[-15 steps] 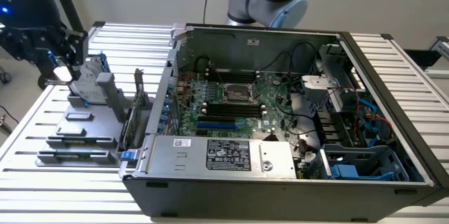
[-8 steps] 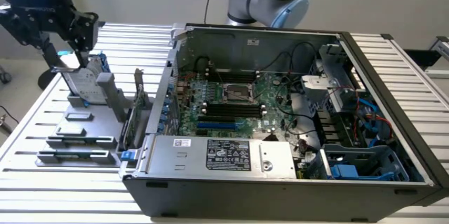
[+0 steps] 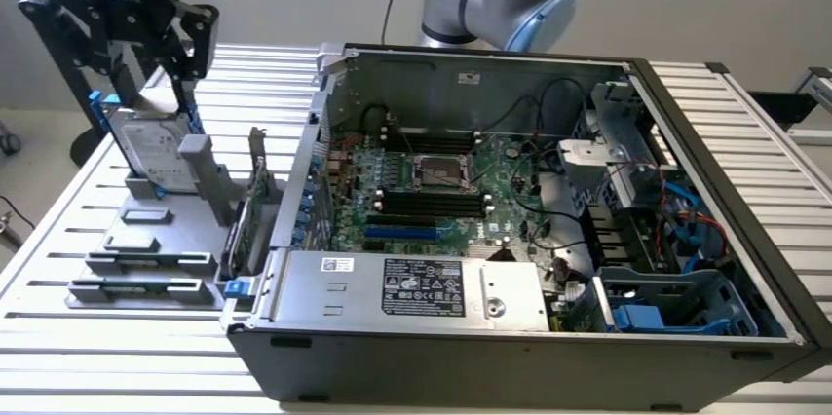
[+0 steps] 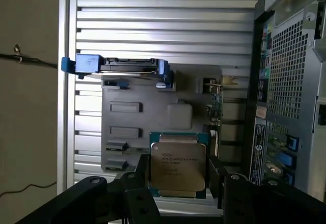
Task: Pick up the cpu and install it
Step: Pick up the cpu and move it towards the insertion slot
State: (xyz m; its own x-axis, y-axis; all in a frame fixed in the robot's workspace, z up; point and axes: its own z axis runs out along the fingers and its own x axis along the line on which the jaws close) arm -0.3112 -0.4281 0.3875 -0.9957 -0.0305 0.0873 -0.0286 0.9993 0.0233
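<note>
Currently, the one gripper [image 4: 179, 177] is closed on the single cpu [image 4: 178, 165], one finger [image 4: 143, 169] against each of two opposite edges, silvery top facing the wrist camera. The cpu hangs over the grey fixture [image 4: 153, 99], near one hard drive [image 4: 127, 65] with two blue brackets. In the exterior view, the gripper [image 3: 146, 64] is on the left, well apart from the one open computer case [image 3: 520, 337] and its empty socket [image 3: 442, 171].
</note>
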